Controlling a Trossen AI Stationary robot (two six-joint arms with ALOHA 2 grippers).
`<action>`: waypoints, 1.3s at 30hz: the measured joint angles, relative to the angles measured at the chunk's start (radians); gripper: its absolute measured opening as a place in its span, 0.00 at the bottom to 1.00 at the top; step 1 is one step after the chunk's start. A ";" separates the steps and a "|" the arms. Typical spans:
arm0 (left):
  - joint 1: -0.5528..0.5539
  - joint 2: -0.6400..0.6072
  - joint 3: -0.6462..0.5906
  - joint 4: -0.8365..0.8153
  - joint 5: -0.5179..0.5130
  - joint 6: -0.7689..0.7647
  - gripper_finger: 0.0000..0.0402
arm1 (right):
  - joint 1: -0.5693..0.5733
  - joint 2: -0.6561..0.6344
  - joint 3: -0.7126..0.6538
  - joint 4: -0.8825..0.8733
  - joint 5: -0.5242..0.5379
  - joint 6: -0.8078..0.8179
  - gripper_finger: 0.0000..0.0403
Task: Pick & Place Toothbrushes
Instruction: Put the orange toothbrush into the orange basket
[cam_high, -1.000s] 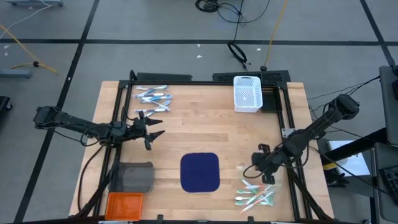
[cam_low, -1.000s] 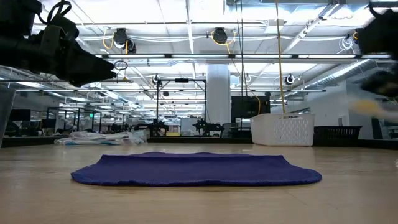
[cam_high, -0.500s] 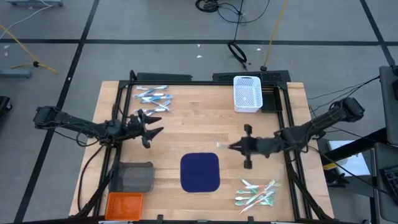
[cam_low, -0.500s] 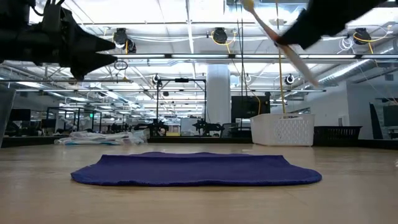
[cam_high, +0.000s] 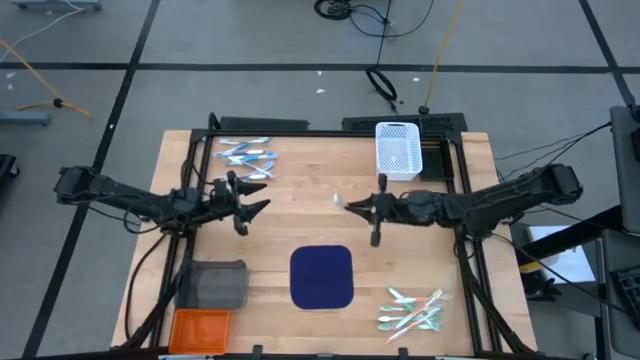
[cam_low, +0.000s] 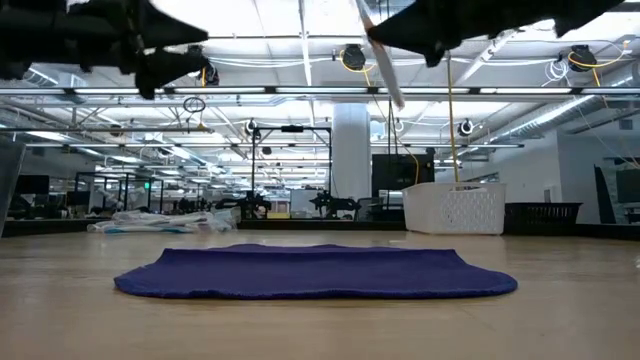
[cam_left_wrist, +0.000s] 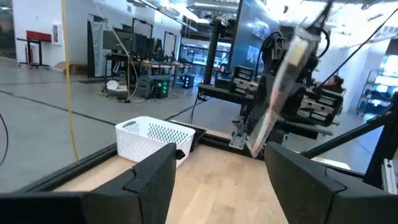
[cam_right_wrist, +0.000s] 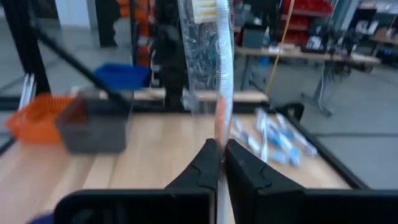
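We saw right gripper (cam_high: 352, 206) at frame centre pinched on a wrapped toothbrush (cam_high: 341, 202), likely for handover, facing wide-open left gripper (cam_high: 262, 208) waiting centre-left; spare toothbrushes (cam_high: 412, 311) lay lower right.

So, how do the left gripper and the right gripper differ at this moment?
The left gripper has its fingers open and holds nothing; the right gripper is shut on a packaged toothbrush. The left gripper hangs near the pile of blue-and-white toothbrushes; the right gripper hangs near the white basket. Both are in the air above the table, pointing toward each other.
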 joint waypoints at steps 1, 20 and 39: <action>0.000 0.030 0.024 -0.001 0.000 0.009 0.61 | -0.014 0.011 0.000 0.035 -0.012 -0.001 0.01; 0.077 0.647 0.504 -0.003 0.000 0.097 0.61 | -0.082 0.048 0.000 0.194 -0.084 0.005 0.02; 0.077 0.811 0.654 0.024 0.142 0.087 0.61 | -0.082 0.047 0.000 0.188 -0.081 -0.027 0.02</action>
